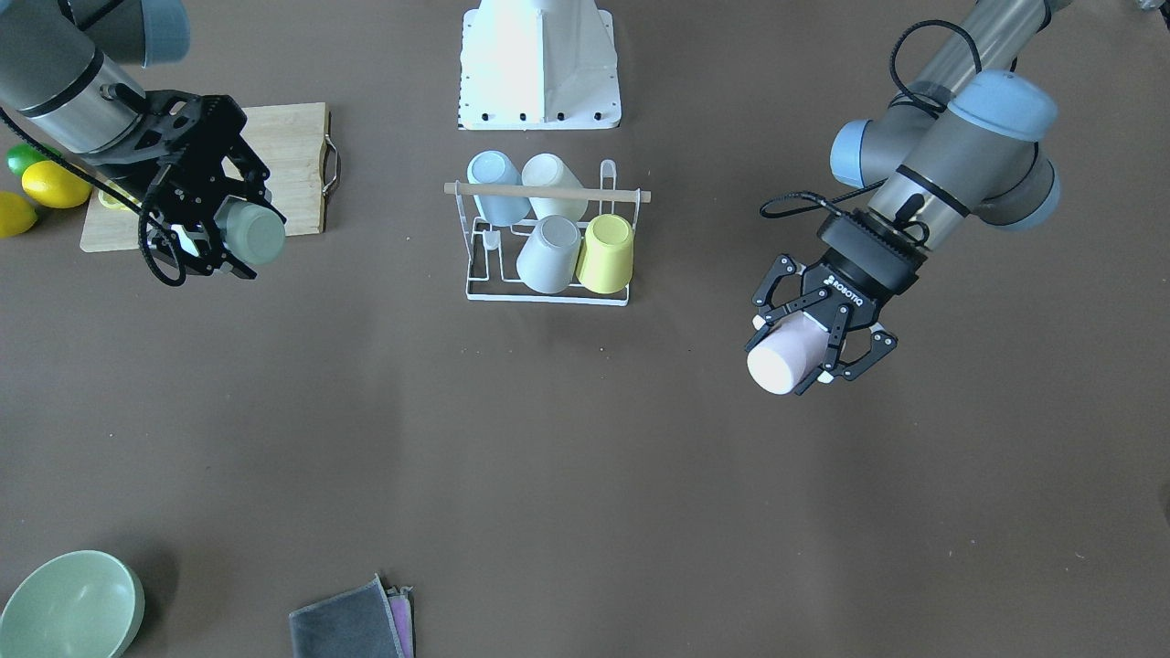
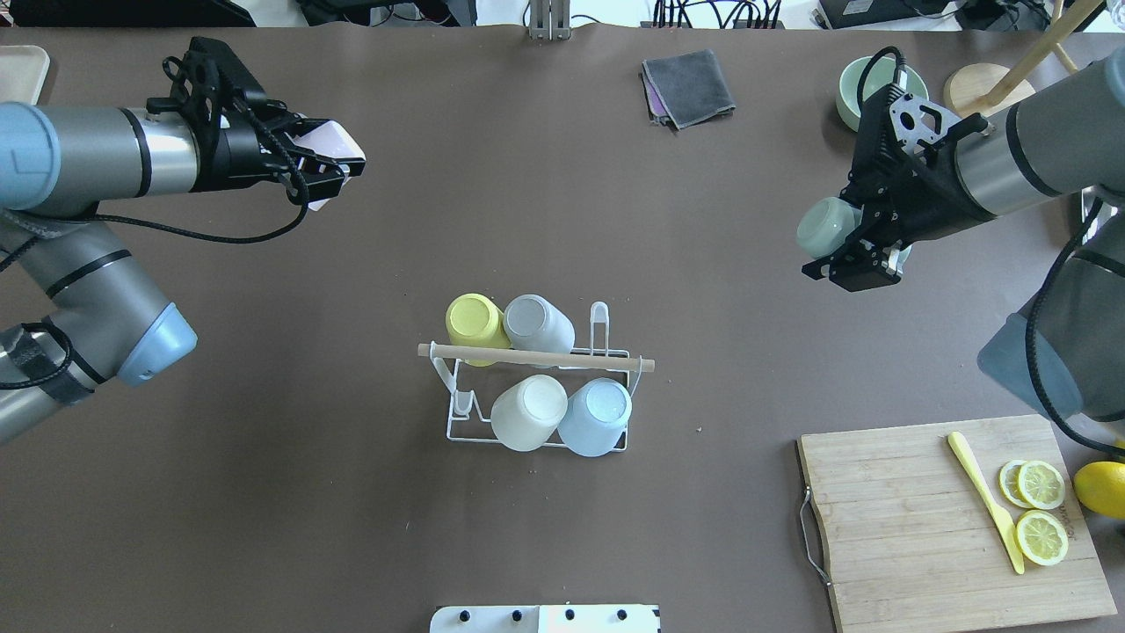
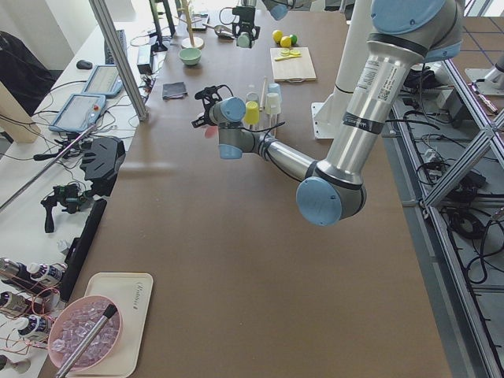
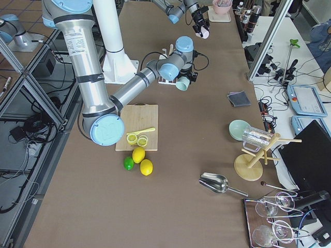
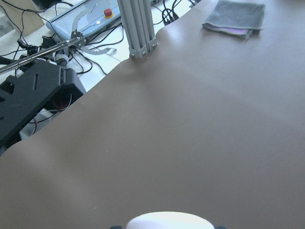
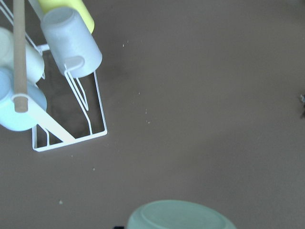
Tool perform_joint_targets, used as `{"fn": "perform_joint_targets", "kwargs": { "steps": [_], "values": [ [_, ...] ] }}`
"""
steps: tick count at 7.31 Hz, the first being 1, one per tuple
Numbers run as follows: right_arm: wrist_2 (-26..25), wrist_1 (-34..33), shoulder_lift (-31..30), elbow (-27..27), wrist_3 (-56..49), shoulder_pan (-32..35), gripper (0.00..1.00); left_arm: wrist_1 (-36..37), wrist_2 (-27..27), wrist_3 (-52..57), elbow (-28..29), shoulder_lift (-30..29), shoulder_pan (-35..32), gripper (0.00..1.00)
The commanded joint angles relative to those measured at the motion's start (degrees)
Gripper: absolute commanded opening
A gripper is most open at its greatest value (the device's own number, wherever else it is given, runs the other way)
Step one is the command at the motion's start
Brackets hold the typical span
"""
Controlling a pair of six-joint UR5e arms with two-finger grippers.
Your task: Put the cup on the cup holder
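So, cup holder (image 2: 536, 356) sat mid-table, between the two arms and well apart from both grippers. Neither gripper was over it.

Left gripper (image 2: 321, 163): jaws spread to cup width and clamped on a pink cup (image 2: 330, 141), one finger on each side of the body. The cup was held tilted above the table, touching nothing else. Left wrist view showed only the cup's pale edge at the bottom of frame, with table, a folded cloth and equipment beyond.

Right gripper (image 2: 848, 251): same story, jaws at cup width and gripping a sage green cup (image 2: 824, 227), off the table. In the right wrist view the holder showed at upper left, with the green cup at the bottom edge.

Counts:
- Cups: six. Four sat upside down on the holder: yellow cup (image 2: 475, 321) and grey cup (image 2: 536, 323) in the far row, cream cup (image 2: 527, 411) and light blue cup (image 2: 596, 415) in the near row. The other two were in the grippers.
- Cup holders: one. A bare prong stood beside the cream cup.
- Cutting board (image 2: 914, 519): one, near the right arm, with a yellow knife (image 2: 984, 501) and lemon slices (image 2: 1041, 483) on it.
- Whole lemons (image 1: 55, 183): two, plus one lime (image 1: 26, 157), beside the board.
- Green bowl (image 1: 73, 603): one.
- Folded cloths (image 1: 352, 621): one small stack.
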Motion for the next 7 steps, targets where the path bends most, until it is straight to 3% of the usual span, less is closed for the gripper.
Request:
{"fn": "perform_joint_targets", "kwargs": {
  "steps": [1, 3, 4, 5, 7],
  "values": [
    [-0.8, 24.7, -0.3, -6.4, 16.2, 0.0, 0.0, -13.7, 0.2, -4.6, -0.1, 0.5, 3.6, 0.0],
    [-7.9, 46.0, 1.1, -13.5, 31.3, -0.7, 0.0, -20.0, 0.5, -7.0, -2.1, 0.1, 5.5, 0.0],
    [-13.0, 54.8, 1.9, -15.7, 37.9, -2.2, 0.0, -20.2, 0.5, -7.1, -5.8, 0.0, 7.6, 0.0],
    [-21.1, 61.6, 2.0, -16.4, 43.2, -6.5, 0.0, -20.4, 3.0, -7.0, -9.9, 0.4, 10.1, 0.0],
    [-34.7, 63.5, 5.2, -16.4, 44.0, -15.9, 0.0, -25.4, 20.3, -6.2, -10.8, 0.5, 22.3, 0.0]
  ]
}}
